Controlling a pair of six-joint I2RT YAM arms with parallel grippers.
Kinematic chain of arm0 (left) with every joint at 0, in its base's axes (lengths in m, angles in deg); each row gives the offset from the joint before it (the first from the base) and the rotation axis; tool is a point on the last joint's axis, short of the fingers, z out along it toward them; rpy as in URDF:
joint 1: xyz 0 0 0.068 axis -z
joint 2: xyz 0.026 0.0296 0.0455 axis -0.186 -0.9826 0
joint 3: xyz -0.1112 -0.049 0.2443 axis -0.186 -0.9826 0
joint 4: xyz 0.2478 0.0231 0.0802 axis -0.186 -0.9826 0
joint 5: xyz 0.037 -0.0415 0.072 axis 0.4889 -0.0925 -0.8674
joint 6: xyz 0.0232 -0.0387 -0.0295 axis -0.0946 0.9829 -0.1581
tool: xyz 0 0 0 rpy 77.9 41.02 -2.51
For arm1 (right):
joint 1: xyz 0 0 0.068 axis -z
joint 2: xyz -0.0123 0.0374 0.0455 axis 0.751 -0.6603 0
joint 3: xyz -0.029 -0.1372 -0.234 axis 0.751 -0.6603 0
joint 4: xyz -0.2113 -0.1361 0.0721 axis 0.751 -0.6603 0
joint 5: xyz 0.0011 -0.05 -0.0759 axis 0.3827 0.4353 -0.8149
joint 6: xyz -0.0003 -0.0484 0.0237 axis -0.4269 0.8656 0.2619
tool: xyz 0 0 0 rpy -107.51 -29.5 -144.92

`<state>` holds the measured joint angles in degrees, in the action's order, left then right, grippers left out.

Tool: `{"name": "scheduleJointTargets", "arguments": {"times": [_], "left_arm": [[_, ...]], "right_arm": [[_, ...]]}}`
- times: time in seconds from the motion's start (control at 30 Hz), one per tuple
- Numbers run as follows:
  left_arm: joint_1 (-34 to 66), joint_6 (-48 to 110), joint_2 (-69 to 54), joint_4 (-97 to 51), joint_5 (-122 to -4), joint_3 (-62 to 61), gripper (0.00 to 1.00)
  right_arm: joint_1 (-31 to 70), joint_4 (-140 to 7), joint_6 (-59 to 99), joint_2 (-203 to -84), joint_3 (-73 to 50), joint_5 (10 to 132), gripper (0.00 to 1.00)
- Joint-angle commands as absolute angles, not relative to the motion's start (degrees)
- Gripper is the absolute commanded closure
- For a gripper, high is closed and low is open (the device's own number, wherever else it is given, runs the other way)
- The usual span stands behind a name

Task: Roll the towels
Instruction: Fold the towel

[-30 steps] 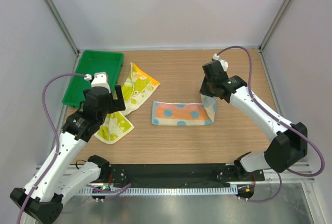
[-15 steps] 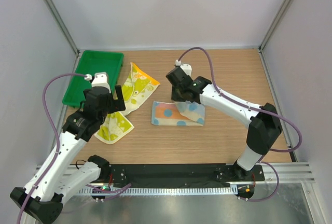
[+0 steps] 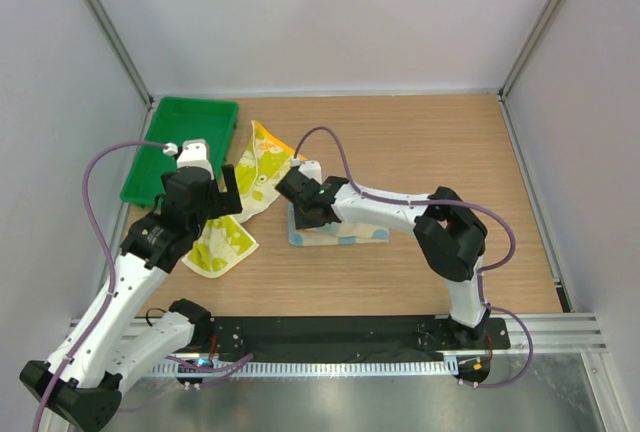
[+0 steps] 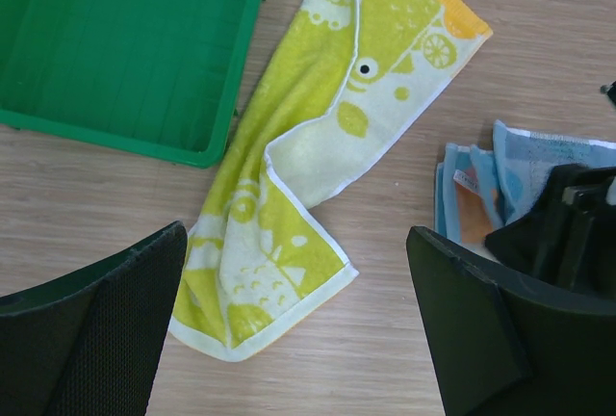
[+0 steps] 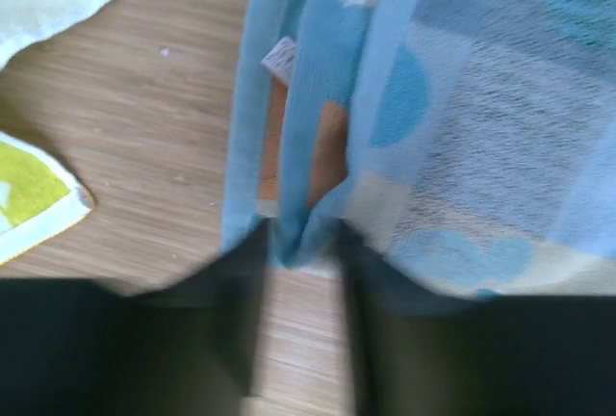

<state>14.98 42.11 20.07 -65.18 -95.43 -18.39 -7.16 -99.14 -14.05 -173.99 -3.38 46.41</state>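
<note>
Fold of blue towel (image 5: 462, 127) being let go by your right pincer (image 5: 300, 243); long axis runs rightward from it. Left pincer (image 4: 296, 238) spread, farther off.

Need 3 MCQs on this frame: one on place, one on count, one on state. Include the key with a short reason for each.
1. Where on the table does the green tray sit?
A. centre
B. near-right corner
C. far-left corner

2. How many towels lie on the table?
A. one
B. two
C. three

3. What state is the left tool in?
A. open, nothing held
B. shut on cloth
C. shut on the tray's rim

Key:
1 C: the top view shows the tray against the far-left corner.
2 B: there is only the yellow-green towel beside the tray and the blue towel near the middle.
3 A: its wrist view shows the two fingers wide apart, with the yellow-green towel lying untouched below.
</note>
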Motion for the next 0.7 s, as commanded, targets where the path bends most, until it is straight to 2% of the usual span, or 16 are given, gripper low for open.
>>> {"name": "scheduleJointTargets", "arguments": {"times": [0.0, 0.03, 0.13, 0.23, 0.4, 0.5, 0.6, 0.67], "left_arm": [[14.6, 42.4, 20.0, -64.4, -95.8, -17.7, 0.04], [14.6, 42.4, 20.0, -64.4, -95.8, -17.7, 0.04], [14.6, 42.5, 20.0, -64.5, -95.9, -17.7, 0.04], [14.6, 42.5, 19.9, -64.5, -96.0, -17.8, 0.04], [14.6, 42.6, 19.3, -64.5, -95.7, -17.8, 0.05], [14.6, 44.0, 18.8, -64.6, -93.8, -17.5, 0.09], [14.6, 46.6, 16.8, -63.7, -86.3, -17.3, 0.15], [14.8, 49.2, 14.4, -63.1, -81.3, -17.2, 0.18]], "right_arm": [[-9.8, -94.1, -14.1, -174.7, -1.3, 48.0, 0.44], [-10.0, -93.7, -13.6, -175.0, -1.2, 48.1, 0.36], [-10.5, -92.1, -12.7, -176.1, -0.6, 48.7, 0.22], [-10.5, -91.4, -11.9, -175.5, 0.3, 50.0, 0.15], [-10.5, -90.3, -11.4, -169.8, 0.2, 51.6, 0.13], [-10.2, -91.4, -11.5, -164.6, -1.5, 50.5, 0.11], [-9.2, -92.5, -12.2, -160.1, -5.4, 47.3, 0.11], [-6.2, -92.9, -13.1, -154.8, -10.4, 46.4, 0.15]]}}
